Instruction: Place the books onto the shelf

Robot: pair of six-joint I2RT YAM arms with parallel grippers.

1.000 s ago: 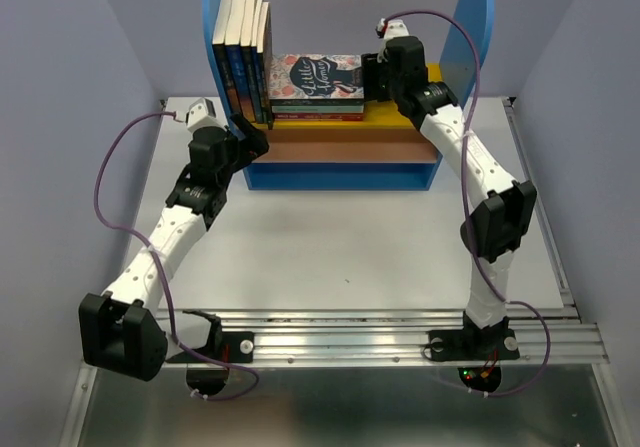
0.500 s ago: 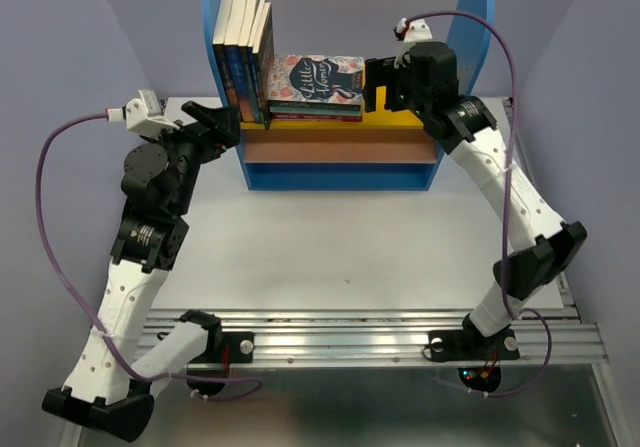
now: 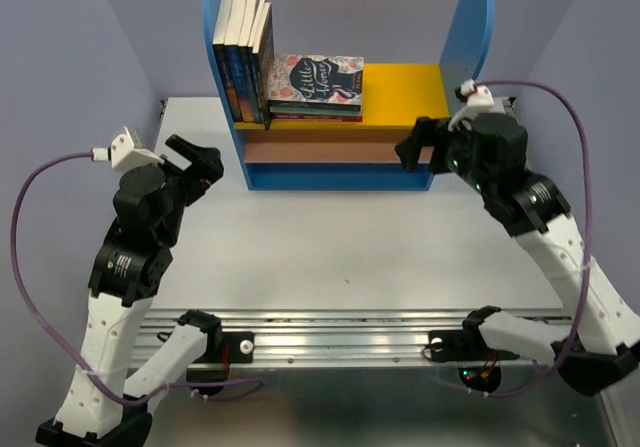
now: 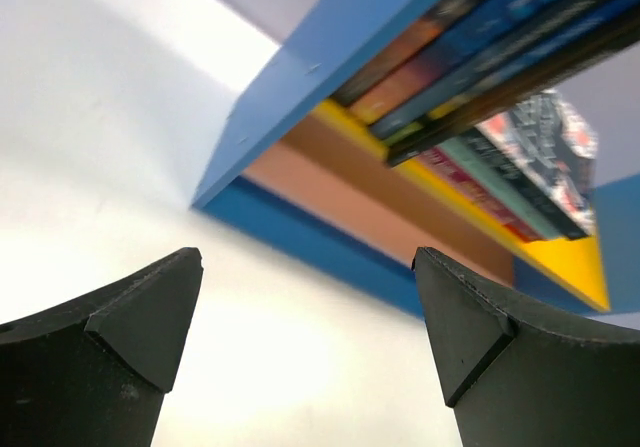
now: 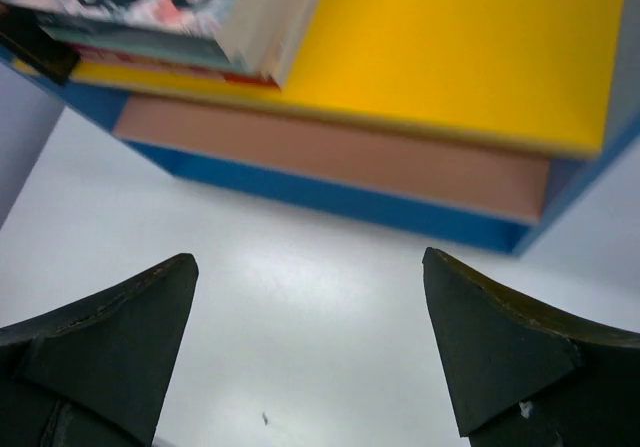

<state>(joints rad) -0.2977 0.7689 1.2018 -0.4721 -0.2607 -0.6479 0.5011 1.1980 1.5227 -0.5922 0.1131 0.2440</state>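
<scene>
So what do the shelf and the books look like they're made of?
Shelf: probably painted wood or fibreboard, matte; flat, thick panels in even blue, yellow and tan, no shine. Books: paper, thin card covers with printed pictures, pale page edges showing on top; gloss unclear.

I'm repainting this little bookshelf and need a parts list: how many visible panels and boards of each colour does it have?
Blue: 3 (left side panel, right side panel, base)
Yellow: 1 (upper board)
Tan: 1 (lower board)
Total: 5
</scene>
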